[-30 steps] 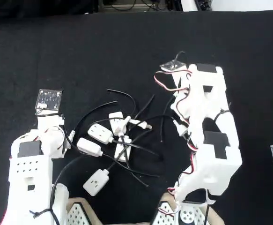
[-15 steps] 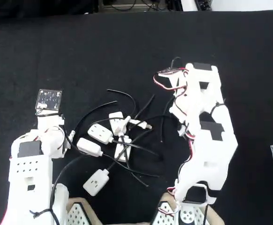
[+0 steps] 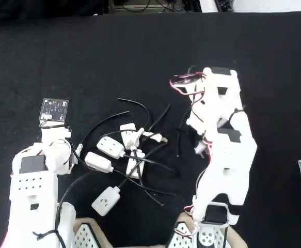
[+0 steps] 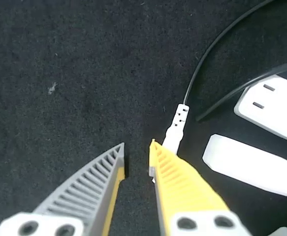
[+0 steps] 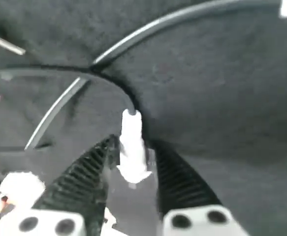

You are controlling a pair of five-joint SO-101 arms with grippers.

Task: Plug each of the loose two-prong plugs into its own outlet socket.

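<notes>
The right pincer [image 5: 133, 141] is closed around a small white plug [image 5: 132, 152], with a black cord [image 5: 109, 54] running off the plug's far end. In the high view that arm stands right of centre. The left pincer [image 4: 137, 147] is a narrow gap open and holds nothing, over the black tabletop [image 4: 59, 59]. A second white plug [image 4: 176, 129] lies just beside its yellow finger. White outlet sockets [image 3: 110, 147], slotted faces up, lie tangled with short black cords at lower centre-left. A lone socket [image 3: 106, 200] lies below them.
</notes>
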